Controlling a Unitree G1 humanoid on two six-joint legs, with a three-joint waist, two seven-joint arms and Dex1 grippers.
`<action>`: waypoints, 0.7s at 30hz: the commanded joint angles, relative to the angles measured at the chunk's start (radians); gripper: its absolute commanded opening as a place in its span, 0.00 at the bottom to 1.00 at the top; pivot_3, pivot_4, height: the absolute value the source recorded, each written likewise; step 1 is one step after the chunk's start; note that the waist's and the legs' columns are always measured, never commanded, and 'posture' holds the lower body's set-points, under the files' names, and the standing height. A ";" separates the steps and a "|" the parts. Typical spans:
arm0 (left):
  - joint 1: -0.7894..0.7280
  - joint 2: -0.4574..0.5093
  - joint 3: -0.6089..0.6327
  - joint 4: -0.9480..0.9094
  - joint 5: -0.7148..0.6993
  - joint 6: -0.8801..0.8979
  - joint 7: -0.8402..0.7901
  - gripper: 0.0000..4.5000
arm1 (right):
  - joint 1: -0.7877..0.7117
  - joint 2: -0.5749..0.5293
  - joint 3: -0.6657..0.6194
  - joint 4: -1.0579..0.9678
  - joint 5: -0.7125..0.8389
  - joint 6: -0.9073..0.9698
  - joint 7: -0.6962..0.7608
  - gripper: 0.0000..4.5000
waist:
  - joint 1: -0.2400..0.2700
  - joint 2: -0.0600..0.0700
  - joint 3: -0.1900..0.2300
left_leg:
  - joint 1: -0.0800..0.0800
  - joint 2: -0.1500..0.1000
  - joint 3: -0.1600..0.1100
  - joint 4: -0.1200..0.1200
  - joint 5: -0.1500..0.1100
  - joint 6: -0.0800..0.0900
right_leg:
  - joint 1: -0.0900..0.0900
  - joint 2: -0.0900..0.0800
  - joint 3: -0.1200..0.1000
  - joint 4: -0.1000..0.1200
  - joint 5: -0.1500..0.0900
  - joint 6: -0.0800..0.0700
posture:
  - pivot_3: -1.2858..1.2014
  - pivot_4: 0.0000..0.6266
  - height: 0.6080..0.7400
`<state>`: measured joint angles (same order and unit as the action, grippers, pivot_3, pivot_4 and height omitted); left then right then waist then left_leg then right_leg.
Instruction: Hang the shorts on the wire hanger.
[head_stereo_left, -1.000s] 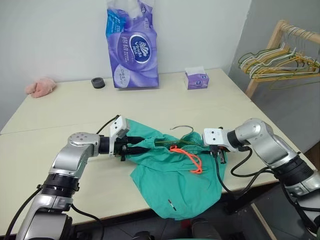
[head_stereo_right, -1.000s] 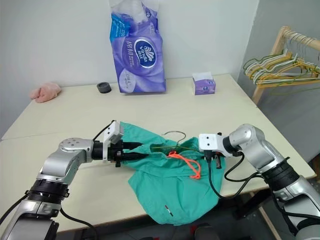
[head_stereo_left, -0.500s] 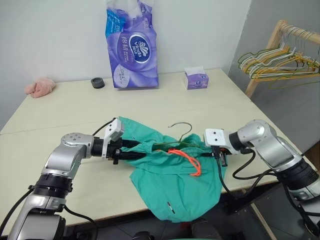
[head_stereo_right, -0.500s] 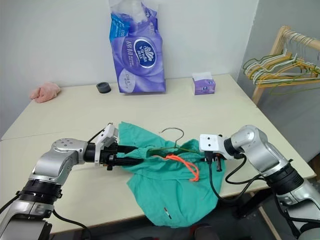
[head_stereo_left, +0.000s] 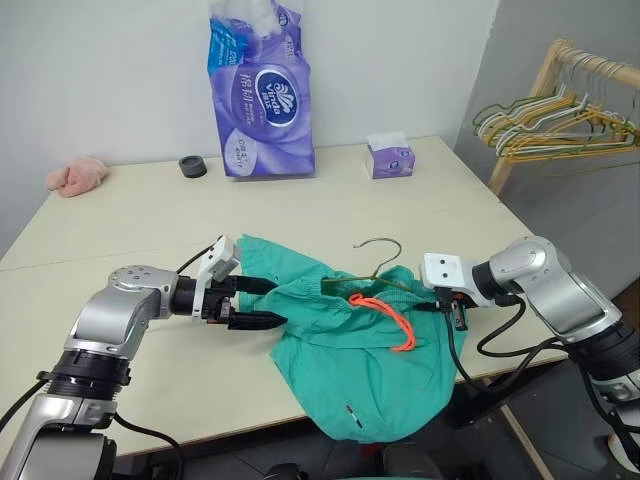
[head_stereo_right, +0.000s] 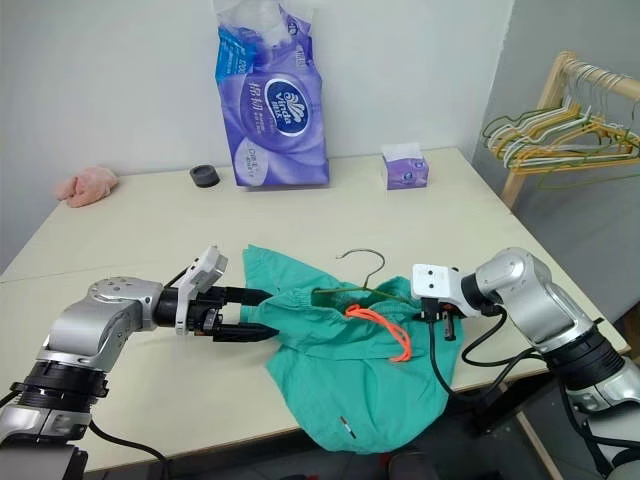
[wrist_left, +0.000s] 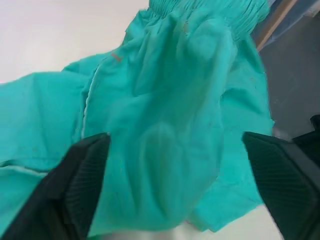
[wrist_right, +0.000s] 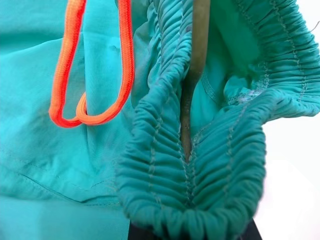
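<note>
The left gripper (head_stereo_left: 262, 303) is now seen with its two black fingers spread wide at the left edge of the shorts (head_stereo_left: 365, 365), one finger above the cloth edge and one below it, where half a second earlier they were closed far more narrowly on that edge. Nothing appears to be held between them; in the left wrist view the fingers (wrist_left: 80, 170) stand well apart with teal cloth lying loose in the gap. The cloth on that side has been let go, it is judged.

The right gripper (head_stereo_right: 447, 318) is kept pinched shut on the gathered waistband at the right side, and in the right wrist view the thin olive wire of the wire hanger (wrist_right: 192, 75) is seen running through the bunched elastic just ahead of it. The hook of the hanger (head_stereo_left: 378, 258) stands up behind the waistband, near the orange drawstring (head_stereo_left: 390, 318).

The shorts are spread on the front part of the table (head_stereo_left: 120, 215), one leg draped over its near edge. The hanger seems partly threaded into the waistband; the left side is probably to be regripped or pulled over the wire next.
</note>
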<state>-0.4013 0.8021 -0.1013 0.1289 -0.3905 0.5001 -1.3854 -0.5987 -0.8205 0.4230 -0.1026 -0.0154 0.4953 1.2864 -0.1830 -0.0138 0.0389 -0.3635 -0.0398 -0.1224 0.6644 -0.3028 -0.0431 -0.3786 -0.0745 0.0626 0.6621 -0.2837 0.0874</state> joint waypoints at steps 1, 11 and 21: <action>-0.001 -0.004 -0.012 0.006 0.045 -0.078 0.013 0.98 | -0.014 -0.003 -0.033 -0.025 0.017 0.003 0.004 0.00 | 0.000 0.000 0.000 | 0.000 0.000 0.000 0.000 0.000 0.000 | 0.000 0.000 0.000 0.000 0.000 0.000 | 0.44 0.00 1.00; -0.052 -0.105 0.015 0.107 0.079 -0.185 0.097 0.52 | 0.002 -0.010 -0.034 -0.055 0.025 0.028 0.008 0.00 | -0.003 0.000 0.000 | 0.000 0.000 0.000 0.000 0.000 0.000 | 0.000 -0.001 0.000 0.000 0.000 0.000 | 0.44 0.00 1.00; -0.027 -0.082 0.018 0.135 0.119 -0.249 0.116 0.00 | 0.031 -0.055 -0.048 -0.054 0.042 0.054 0.020 0.00 | -0.008 0.000 0.000 | 0.000 0.000 0.000 0.000 0.000 0.000 | 0.000 -0.002 0.000 0.000 0.000 0.000 | 0.44 0.00 1.00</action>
<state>-0.4247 0.7018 -0.1175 0.2671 -0.2766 0.2728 -1.2768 -0.5661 -0.8552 0.4131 -0.1328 0.0135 0.5403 1.2936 -0.1912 -0.0139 0.0388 -0.3637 -0.0397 -0.1228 0.6645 -0.3028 -0.0430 -0.3785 -0.0763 0.0623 0.6621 -0.2837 0.0874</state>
